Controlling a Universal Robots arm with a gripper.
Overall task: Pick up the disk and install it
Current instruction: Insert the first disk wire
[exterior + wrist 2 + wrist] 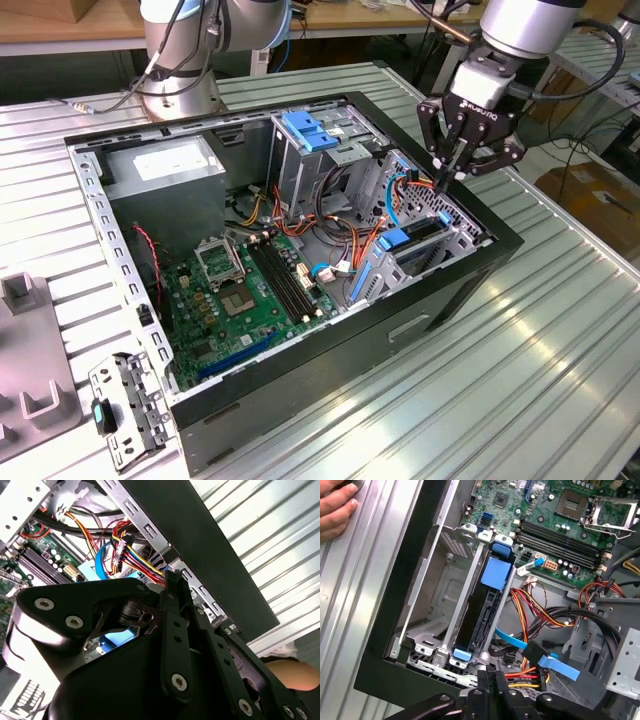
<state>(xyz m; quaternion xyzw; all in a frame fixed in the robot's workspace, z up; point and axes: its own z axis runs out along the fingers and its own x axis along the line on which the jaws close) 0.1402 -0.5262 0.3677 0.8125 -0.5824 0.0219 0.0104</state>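
exterior view first: the gripper (pixel 448 175) hangs over the corner of the open pc case (pixel 450 290) on the exterior view's right, fingers pinched together by some coloured cables. just below it the disk (pixel 422 234) stands on edge in its bay, blue rail on it. second wrist view: the closed fingers (pixel 172 610) point down at a bundle of coloured cables (pixel 132 560) near the case wall, and i can't tell if they touch anything. first wrist view: the disk (pixel 484 612) sits in a slot between two metal rails, a blue tab at each end, with the motherboard (pixel 560 525) past its far end and a person's hand (pixel 335 507) resting on the table (pixel 350 605) outside the case. my read is the pick-up is done and this is the cable end of the install. finishing it would call for work on those cables.
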